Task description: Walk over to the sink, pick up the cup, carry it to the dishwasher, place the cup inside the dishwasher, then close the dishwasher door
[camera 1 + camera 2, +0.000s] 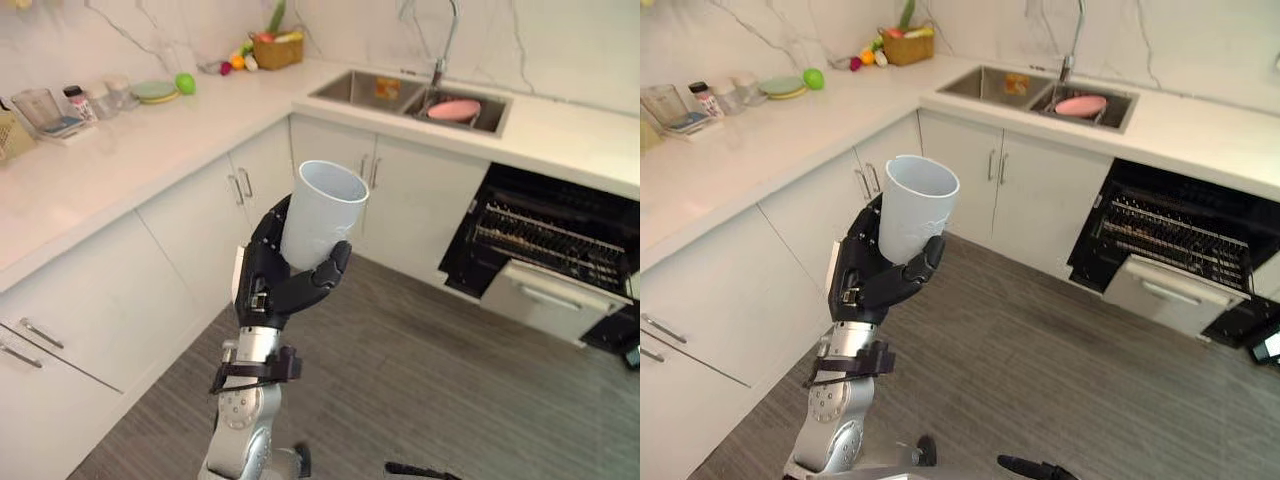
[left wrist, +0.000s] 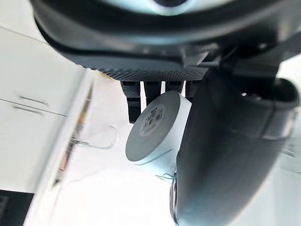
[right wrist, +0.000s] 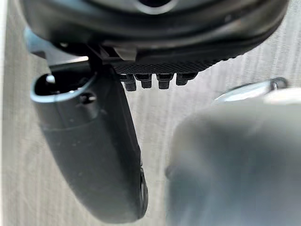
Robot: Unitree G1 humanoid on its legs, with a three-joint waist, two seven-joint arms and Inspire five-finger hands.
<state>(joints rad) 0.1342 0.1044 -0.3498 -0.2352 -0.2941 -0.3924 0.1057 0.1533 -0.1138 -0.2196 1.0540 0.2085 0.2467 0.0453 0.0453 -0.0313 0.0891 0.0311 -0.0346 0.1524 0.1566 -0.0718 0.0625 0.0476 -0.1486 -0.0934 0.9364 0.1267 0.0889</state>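
Note:
A white cup (image 1: 322,215) stands upright in my left hand (image 1: 280,285), held at mid-height over the kitchen floor. The dark fingers and thumb are curled round its lower half; its mouth faces up and looks empty. In the left wrist view the cup's round base (image 2: 153,120) shows between the fingers and the thumb (image 2: 221,155). The dishwasher (image 1: 545,240) stands open to the right, under the counter, its rack showing and its front pulled out like a drawer. My right hand (image 3: 94,150) hangs over the floor with thumb stretched out, holding nothing.
The sink (image 1: 400,95) in the far counter holds a pink plate (image 1: 453,110) below the tap. White cabinets (image 1: 200,230) run along the left. Jars, a green plate and a fruit basket (image 1: 277,48) sit on the counter. Grey plank floor (image 1: 420,380) lies between me and the dishwasher.

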